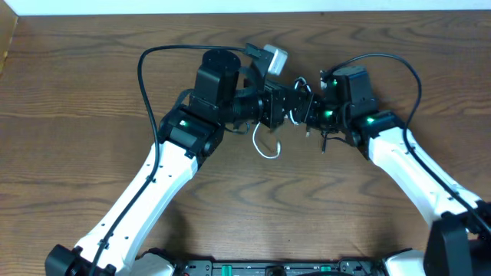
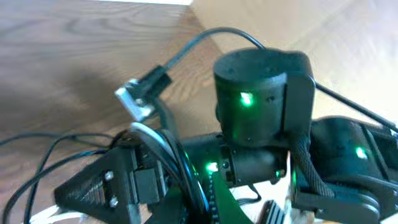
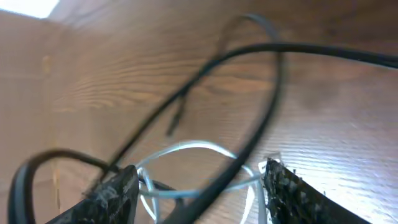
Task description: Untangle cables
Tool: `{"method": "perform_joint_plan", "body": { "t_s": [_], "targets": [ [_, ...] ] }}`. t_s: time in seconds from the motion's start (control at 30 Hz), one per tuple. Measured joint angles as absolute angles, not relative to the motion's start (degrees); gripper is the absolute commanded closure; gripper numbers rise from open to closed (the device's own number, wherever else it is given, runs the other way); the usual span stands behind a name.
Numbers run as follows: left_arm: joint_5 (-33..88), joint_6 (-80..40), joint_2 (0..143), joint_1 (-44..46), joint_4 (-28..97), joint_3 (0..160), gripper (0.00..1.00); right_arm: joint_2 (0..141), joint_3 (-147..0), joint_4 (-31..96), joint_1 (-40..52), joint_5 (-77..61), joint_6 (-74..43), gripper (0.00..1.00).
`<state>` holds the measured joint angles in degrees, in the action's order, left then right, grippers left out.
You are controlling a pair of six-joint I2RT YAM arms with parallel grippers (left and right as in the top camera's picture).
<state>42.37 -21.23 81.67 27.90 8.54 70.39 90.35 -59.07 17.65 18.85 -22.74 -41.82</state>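
- Right gripper [image 3: 202, 193]: jaws well apart. The white cable [image 3: 186, 145] loops between the fingers and black strands cross the gap; nothing is clamped.
- Left gripper [image 1: 290, 103]: jaws closed. The black cables [image 2: 177, 155] are bunched at its fingers and look pinched there; the exact contact is hidden.
- Near edge of the worktop [image 1: 77, 92]: both arm bases, with the arms reaching away and converging.
- Past mid-worktop, centre: a white loop lies just on the near side of the left gripper tips.
- Beyond that, towards the far edge: the two grippers are tip to tip, almost touching, with the cable tangle between them.
- Whether the tangle is off the wood or resting on it: can't tell.
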Motion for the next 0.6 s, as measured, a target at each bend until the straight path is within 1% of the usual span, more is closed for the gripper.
{"method": "perform_joint_plan", "body": {
  "t_s": [0.17,0.3,0.37,0.47,0.57,0.6],
  "targets": [
    [41.89,-25.69,81.84,23.4,7.9,69.65,0.92,92.27,-60.07,21.32,15.75,-22.48,-42.89,0.4],
    [42.3,-26.52,80.58,19.84,7.79,69.65,0.92,92.77,-60.07,22.26,11.09,-23.66,-39.0,0.42],
    [42.33,-26.72,78.48,18.74,8.91,69.73,0.92,93.62,-59.7,22.24,9.26,-24.93,-36.47,0.45],
    [42.54,-25.21,76.4,18.41,13.15,70.22,0.92,94.24,-59.46,22.72,7.75,-27.59,-32.53,0.53],
    [41.82,-21.58,76.58,18.52,19.33,70.54,0.92,94.24,-59.42,24.77,7.2,-29.06,-29.52,0.69],
    [40.56,-20.34,76.79,18.5,21.91,70.57,0.92,94.24,-59.4,25.39,6.81,-29.3,-28.77,0.76]
  ]
}}
